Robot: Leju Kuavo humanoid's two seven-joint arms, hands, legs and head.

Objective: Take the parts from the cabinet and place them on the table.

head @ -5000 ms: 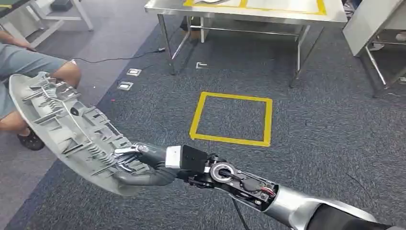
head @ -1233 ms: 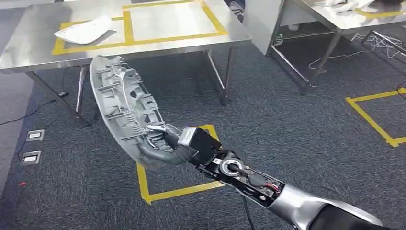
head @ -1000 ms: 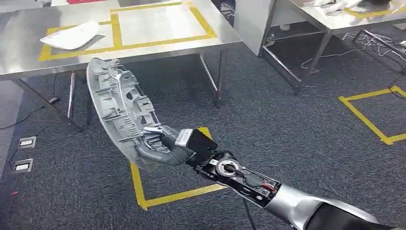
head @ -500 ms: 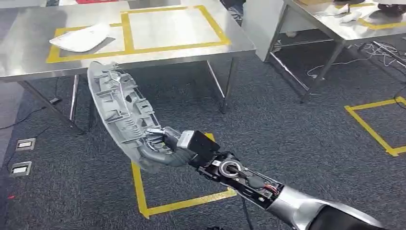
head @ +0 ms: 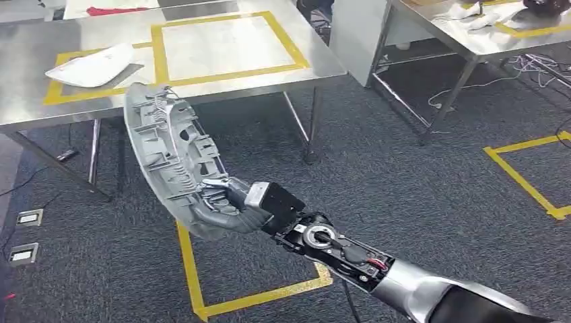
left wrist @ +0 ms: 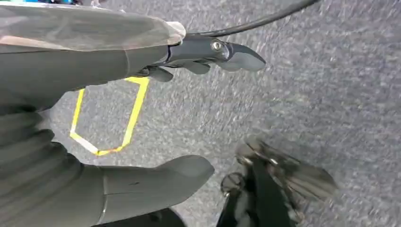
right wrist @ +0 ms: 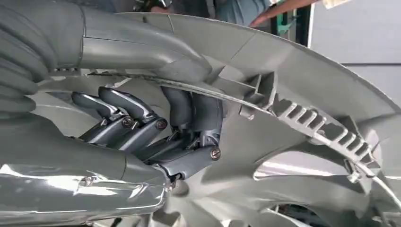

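Observation:
My right hand (head: 225,205) grips the lower rim of a large grey ribbed plastic part (head: 170,155), held up on edge in front of me with its ribbed inner side facing me. Close up, its fingers (right wrist: 142,127) curl over the part's (right wrist: 302,94) rim. The steel table (head: 101,101) with yellow taped squares stands just beyond the part. A white part (head: 91,65) lies in its left square. My left hand (left wrist: 118,113) hangs over the carpet with thumb and fingers apart, holding nothing.
A yellow taped square (head: 188,269) marks the dark carpet under my arm, another (head: 532,171) lies far right. A second steel table (head: 485,37) stands at the back right with cables beneath. Floor sockets (head: 23,235) sit at the left.
The view has swung and shifted: the steel table now stands closer ahead. My right hand still grips the grey part in the same way.

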